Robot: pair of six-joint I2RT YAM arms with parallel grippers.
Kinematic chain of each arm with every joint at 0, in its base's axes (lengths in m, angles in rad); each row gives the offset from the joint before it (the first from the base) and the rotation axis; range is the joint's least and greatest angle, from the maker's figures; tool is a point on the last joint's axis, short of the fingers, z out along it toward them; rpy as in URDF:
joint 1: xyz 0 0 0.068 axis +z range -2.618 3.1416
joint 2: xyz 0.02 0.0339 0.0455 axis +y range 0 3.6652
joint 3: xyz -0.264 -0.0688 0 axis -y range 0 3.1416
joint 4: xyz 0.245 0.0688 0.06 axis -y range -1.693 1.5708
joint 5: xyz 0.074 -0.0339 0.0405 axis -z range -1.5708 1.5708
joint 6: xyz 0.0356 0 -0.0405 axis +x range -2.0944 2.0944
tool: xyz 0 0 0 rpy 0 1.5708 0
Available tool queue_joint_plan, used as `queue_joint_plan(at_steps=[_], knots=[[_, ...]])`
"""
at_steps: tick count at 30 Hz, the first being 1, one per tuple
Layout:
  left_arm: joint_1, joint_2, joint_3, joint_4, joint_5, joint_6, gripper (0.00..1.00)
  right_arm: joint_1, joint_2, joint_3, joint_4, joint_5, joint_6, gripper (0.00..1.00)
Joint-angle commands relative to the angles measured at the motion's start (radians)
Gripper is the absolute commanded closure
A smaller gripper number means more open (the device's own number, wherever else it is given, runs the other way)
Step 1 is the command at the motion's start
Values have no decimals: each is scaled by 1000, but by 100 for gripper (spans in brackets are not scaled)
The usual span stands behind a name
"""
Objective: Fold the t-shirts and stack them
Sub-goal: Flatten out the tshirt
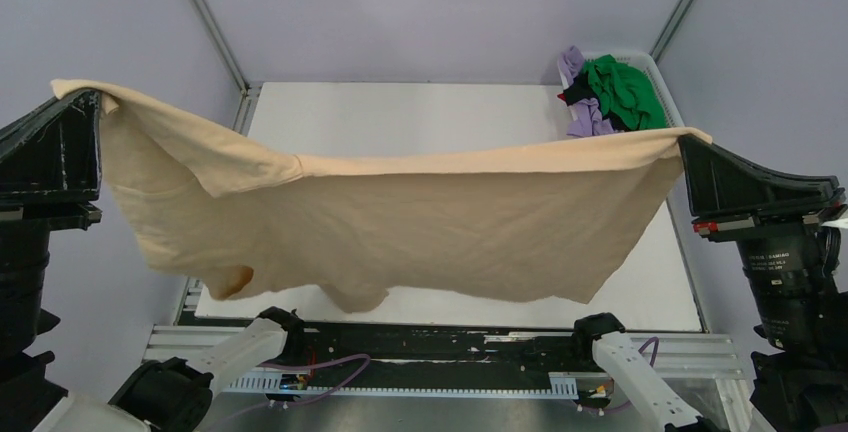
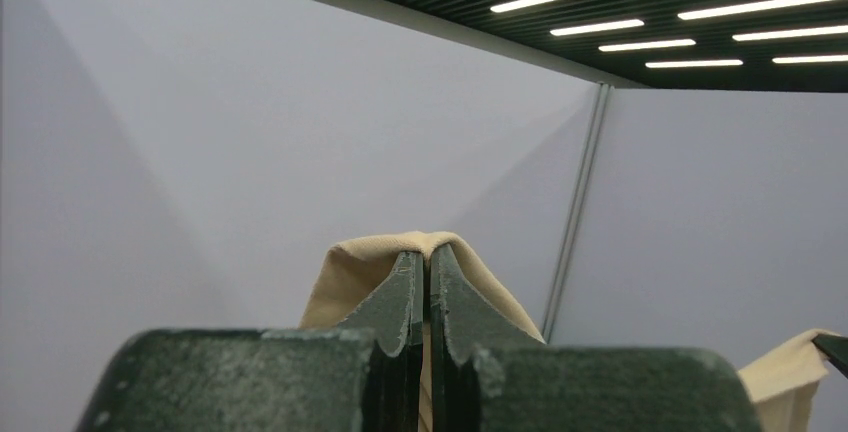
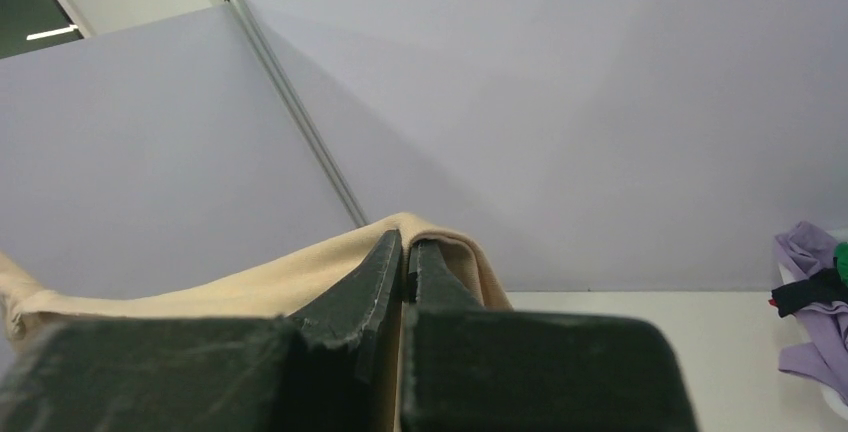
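A tan t-shirt [image 1: 400, 212] hangs spread wide in the air above the white table [image 1: 400, 112], stretched between both arms. My left gripper [image 1: 95, 97] is shut on its left corner, high at the far left; cloth drapes over the fingertips [image 2: 428, 257]. My right gripper [image 1: 685, 137] is shut on the right corner, cloth folded over its tips [image 3: 408, 242]. The shirt's lower edge sags toward the near table edge. Green [image 1: 625, 92], lilac [image 1: 585, 112] and black [image 1: 575, 94] t-shirts lie bunched in the basket at the back right.
A white lattice basket [image 1: 665, 92] stands at the table's back right corner. Grey enclosure walls with metal posts [image 1: 210, 22] surround the table. The arm bases [image 1: 250, 347] and a black rail run along the near edge.
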Motion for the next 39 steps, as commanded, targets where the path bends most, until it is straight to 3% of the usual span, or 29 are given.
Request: queue_joint_plan(at_steps=[1, 6, 12, 15, 18, 21, 24, 26, 28, 29, 30, 31, 32, 35, 39], knots=[[-1, 71, 2, 32, 7, 58, 100, -1, 16, 6, -20, 3, -27, 100], [-1, 103, -123, 71, -88, 78, 100, -1, 58, -72, -20, 144, -26, 100], [-1, 162, -438, 185, -388, 117, 100, -1, 150, -250, -11, 470, 10, 100], [7, 280, -564, 215, -518, 119, 100, -2, 250, -354, 12, 617, 32, 100], [89, 459, -617, 202, -491, 51, 100, -26, 389, -470, 49, 667, 62, 100], [163, 627, -662, 236, -379, 6, 100, -78, 568, -561, 147, 566, 70, 96], [188, 886, -598, 252, -328, -6, 90, -145, 793, -555, 254, 422, 66, 91], [198, 1058, -443, 187, -324, -25, 82, -184, 934, -473, 276, 391, 72, 78], [209, 1210, -264, 104, -268, -47, 62, -200, 1035, -386, 275, 359, 49, 55], [211, 1247, -213, 80, -250, -52, 30, -199, 1050, -357, 276, 333, 33, 42], [212, 1303, -136, 54, -213, -52, 15, -199, 1054, -339, 276, 290, 19, 20], [213, 1317, -116, 50, -197, -54, 4, -196, 1047, -333, 279, 255, 13, 6], [212, 1327, -104, 55, -167, -57, 2, -193, 1034, -343, 286, 218, 3, 1], [212, 1286, -177, 86, -112, -101, 0, -184, 969, -412, 318, 134, -2, 0], [212, 1131, -419, 176, -17, -188, 0, -177, 866, -549, 385, 12, 24, 0]])
